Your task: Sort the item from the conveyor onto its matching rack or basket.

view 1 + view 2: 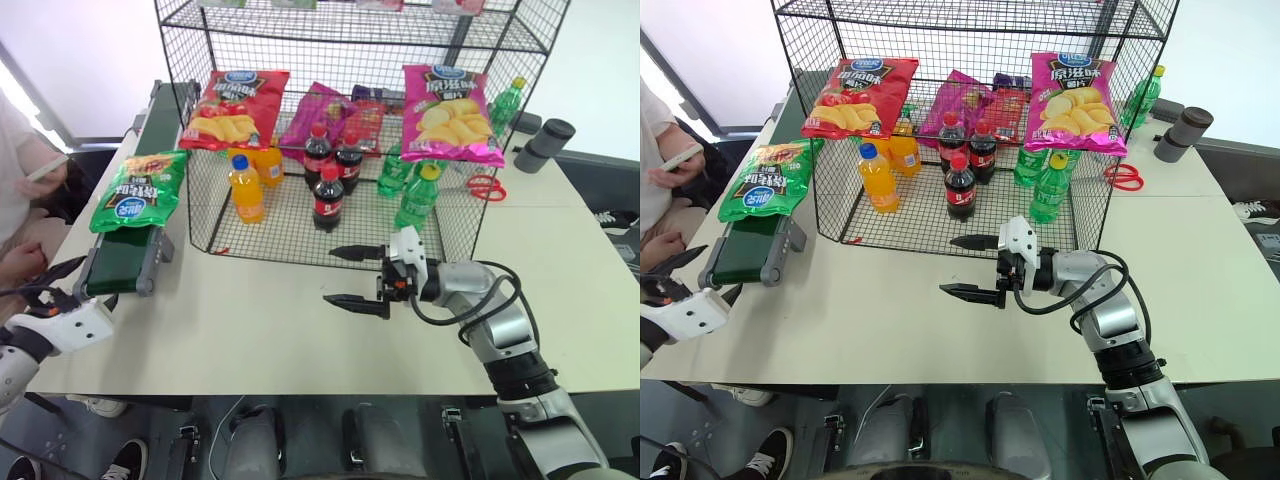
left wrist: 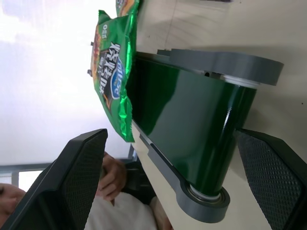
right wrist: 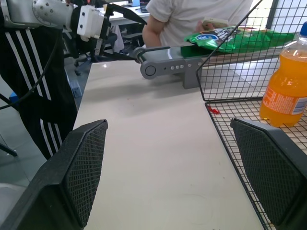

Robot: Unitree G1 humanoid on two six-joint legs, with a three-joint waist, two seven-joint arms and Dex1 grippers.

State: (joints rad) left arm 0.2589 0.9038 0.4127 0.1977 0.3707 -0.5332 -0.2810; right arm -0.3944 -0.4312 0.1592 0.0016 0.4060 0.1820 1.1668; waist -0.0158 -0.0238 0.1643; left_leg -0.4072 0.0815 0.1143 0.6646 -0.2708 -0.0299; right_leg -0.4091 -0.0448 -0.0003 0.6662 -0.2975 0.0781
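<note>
Two grippers are hovering over the pale table [image 1: 290, 330], both spread wide and gripping nothing: the left gripper [image 1: 45, 285] is sitting just short of the conveyor's [image 1: 125, 262] near roller, while the right gripper [image 1: 352, 276] is pointing sideways toward it from in front of the black wire rack [image 1: 300, 215]. Farther along the dark green belt, the green crisp bag [image 1: 138, 190] is lying face up, overhanging the belt on both sides, untouched. Beyond, inside the rack, an orange drink bottle [image 1: 246, 188], cola bottles [image 1: 328, 197] and green bottles [image 1: 418, 197] are standing on the lower mesh, with a red crisp bag [image 1: 232, 108] and a pink crisp bag [image 1: 450, 112] resting above. Red scissors [image 1: 486, 187] are lying on the table to the rack's right. A person [image 1: 18, 165] is sitting at the far left.
</note>
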